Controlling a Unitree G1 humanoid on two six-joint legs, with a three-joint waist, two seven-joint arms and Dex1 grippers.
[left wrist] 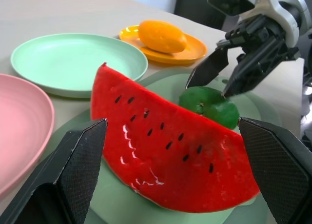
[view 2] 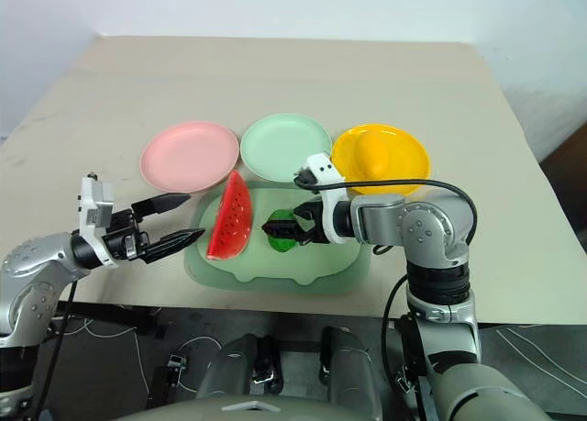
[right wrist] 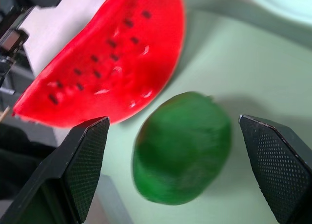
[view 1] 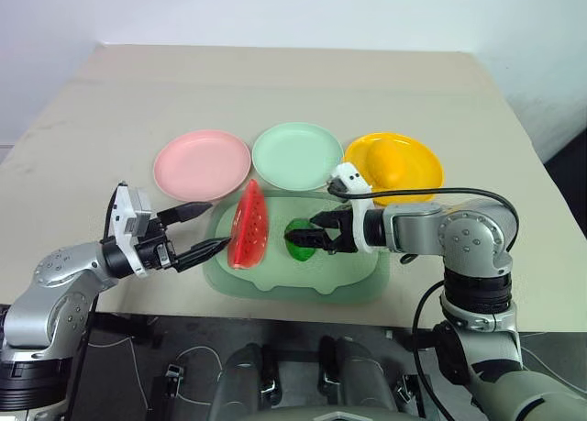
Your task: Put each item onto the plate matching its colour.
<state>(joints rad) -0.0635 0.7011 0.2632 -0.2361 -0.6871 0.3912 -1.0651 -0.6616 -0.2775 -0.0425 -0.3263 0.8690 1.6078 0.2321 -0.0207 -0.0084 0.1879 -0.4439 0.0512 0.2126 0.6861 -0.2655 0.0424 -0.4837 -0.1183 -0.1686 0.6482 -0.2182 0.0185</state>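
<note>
Right gripper sits over the green fruit, jaws spread wide, one finger on each side. In the right wrist view the fruit lies between the two pads, a bit toward the right-hand one, with clear gaps both sides. No contact yet as far as I can tell.

Fruit rests on the mat, just right of the melon. Its long axis looks roughly in line with the gripper's approach, so the jaws would close across the short width. Good for a grab.

Melon stands on its rind at the mat's left part. The near finger looks close to the melon, so a wide jaw could nudge it on closing.

Left gripper is also open and empty, hovering level at the mat's left edge and aimed at the melon, which shows between its fingers in the left wrist view. Not touching.

Right arm is nearer the green fruit, left arm nearer the melon.

Yellow fruit is already on the yellow plate. Green plate and pink plate are bare, just behind the mat.

Likely next: drop slightly, close on the fruit, lift to the green plate.
</note>
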